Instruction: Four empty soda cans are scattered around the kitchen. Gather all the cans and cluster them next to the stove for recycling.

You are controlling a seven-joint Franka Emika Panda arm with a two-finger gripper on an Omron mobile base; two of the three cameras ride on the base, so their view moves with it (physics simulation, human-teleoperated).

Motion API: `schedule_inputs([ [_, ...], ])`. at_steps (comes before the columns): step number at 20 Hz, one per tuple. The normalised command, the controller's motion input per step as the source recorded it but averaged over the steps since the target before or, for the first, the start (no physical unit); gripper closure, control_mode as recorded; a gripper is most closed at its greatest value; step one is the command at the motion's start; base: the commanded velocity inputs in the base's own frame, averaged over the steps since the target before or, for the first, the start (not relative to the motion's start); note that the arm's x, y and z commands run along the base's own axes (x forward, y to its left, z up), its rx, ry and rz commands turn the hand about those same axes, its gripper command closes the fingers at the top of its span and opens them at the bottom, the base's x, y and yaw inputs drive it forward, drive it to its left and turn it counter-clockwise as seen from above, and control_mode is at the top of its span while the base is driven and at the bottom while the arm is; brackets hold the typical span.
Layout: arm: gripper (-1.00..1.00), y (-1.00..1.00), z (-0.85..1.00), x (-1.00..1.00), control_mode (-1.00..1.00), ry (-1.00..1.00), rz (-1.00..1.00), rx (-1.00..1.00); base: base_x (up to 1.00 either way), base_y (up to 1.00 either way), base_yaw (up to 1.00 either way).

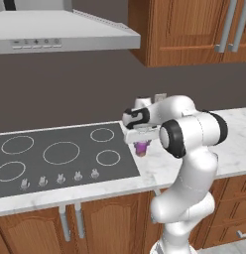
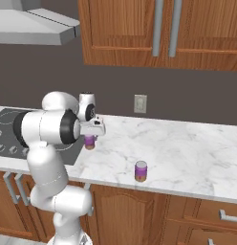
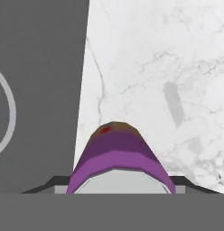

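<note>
The gripper (image 1: pixel 141 142) pinches a purple soda can (image 1: pixel 142 148) around its upper body, just right of the stove (image 1: pixel 60 154) edge; another can (image 2: pixel 141 171) stands well apart on the counter (image 2: pixel 187 153); empty, light, thin-walled, likely slippery, so grip mid-body gently.

A dark grey wall (image 2: pixel 187 91) backs a white marble counter (image 2: pixel 187 143), with a pale outlet plate (image 2: pixel 140 103) set into the wall to the right of the claw. Reddish-brown upper cabinets (image 2: pixel 154 31) with long silver handles hang above it, beside a steel range hood (image 1: pixel 60 32) up to its left. Matching base cabinets (image 1: pixel 100 223) and drawers (image 2: pixel 206 217) run beneath the counter.
</note>
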Motion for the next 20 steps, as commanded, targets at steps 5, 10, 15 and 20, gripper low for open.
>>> schedule_inputs([
  [5, 1.0, 0.03, -0.33, 0.3, -1.0, 0.0, 0.0, -0.01, 0.0, 0.0, 0.0],
  [10, 1.0, 0.05, -0.18, 0.15, -1.0, 0.0, 0.0, 0.0, 0.0, 0.0, 0.0],
  [15, -1.0, 0.0, 0.0, 0.0, -1.0, 0.0, 0.0, 0.0, 0.0, 0.0, 0.0],
  [20, -1.0, 0.0, 0.0, -0.05, -1.0, -0.02, 0.0, 0.0, 0.0, 0.0, 0.0],
])
